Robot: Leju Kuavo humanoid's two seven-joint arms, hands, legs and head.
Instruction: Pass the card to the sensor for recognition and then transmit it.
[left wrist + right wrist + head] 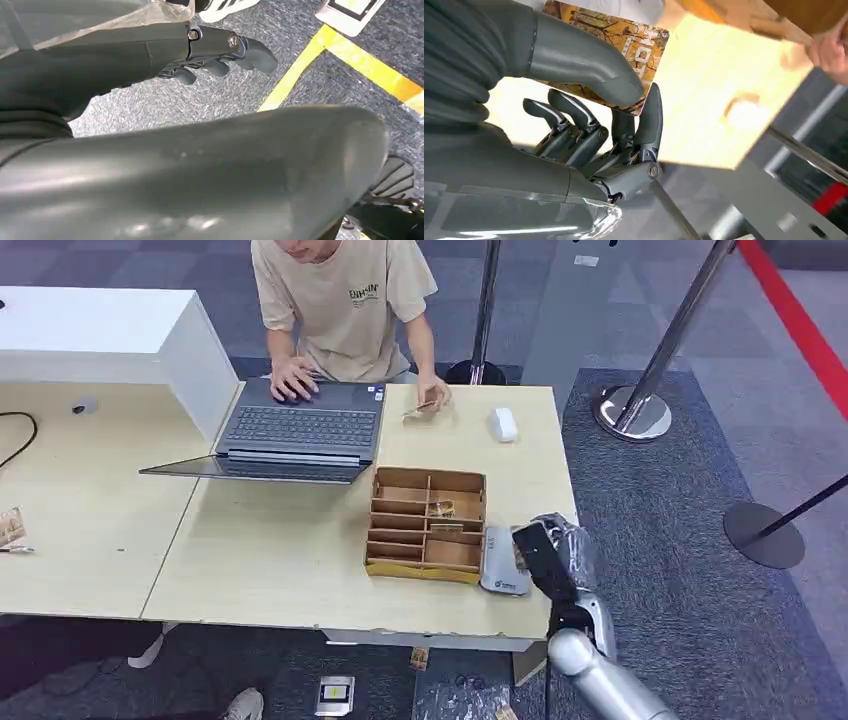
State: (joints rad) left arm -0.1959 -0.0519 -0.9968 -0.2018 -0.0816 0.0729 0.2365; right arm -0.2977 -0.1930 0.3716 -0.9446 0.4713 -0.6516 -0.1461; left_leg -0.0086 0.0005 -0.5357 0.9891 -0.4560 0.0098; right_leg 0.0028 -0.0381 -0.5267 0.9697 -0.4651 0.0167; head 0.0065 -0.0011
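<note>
A card (646, 42) printed with an orange autumn-tree picture is pinched between the thumb and fingers (650, 120) of my right hand (594, 115). In the head view my right hand (543, 558) hovers at the table's near right corner, right beside the flat grey-white sensor (500, 568), which lies next to the wooden box. My left hand (215, 52) hangs low over the grey carpet, fingers loosely apart, holding nothing.
A wooden compartment box (427, 525) with cards sits mid-table left of the sensor. A person (345, 300) sits across at a laptop (300, 430), one hand holding a small card (428, 405). A white device (503, 424) lies far right. Stanchion bases (632, 412) stand on the floor at right.
</note>
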